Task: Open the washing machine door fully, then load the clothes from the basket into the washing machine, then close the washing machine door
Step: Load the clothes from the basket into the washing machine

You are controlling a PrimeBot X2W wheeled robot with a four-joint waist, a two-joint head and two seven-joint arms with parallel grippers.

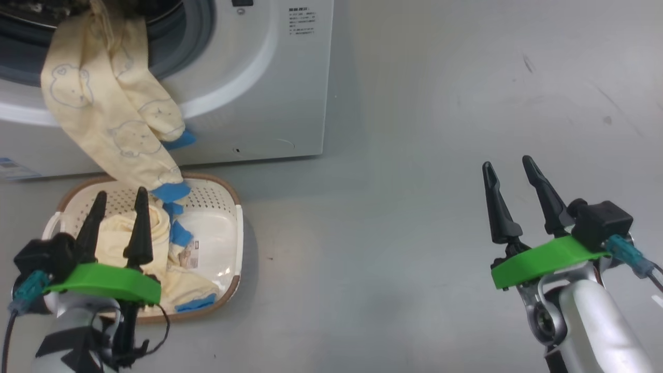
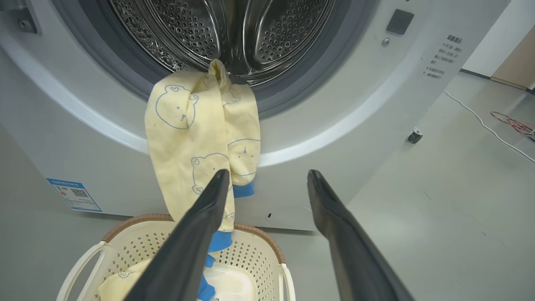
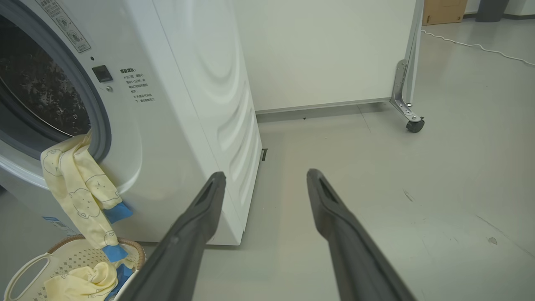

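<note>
- Head view: the washer (image 1: 248,93) stands at the upper left with its opening uncovered. The clothes (image 1: 109,119) hang out of it, down the white front and into the basket (image 1: 228,194), which sits on the floor (image 1: 414,217) right against the machine. More yellow cloth lies bunched inside the basket.
- The left gripper (image 1: 121,192) hovers over the near side of the basket, its 2 fingers spread wide with nothing between them.
- The right gripper (image 1: 507,161) hangs well off to the right above the floor, just as wide and empty.
- Left wrist view: the 2 fingers point at the hanging cloth. Its top end lies over the grey gasket (image 2: 292,90) at the bottom of the steel drum (image 2: 276,37), and one of its blue ends reaches down past the basket rim. A blue label (image 2: 74,194) sits low on the washer's front.
- Right wrist view: the fingers point past the washer's side toward the floor. The clothes drape at the left from the opening into the basket. A white panel (image 3: 326,54) on a caster (image 3: 415,124) stands behind.
</note>
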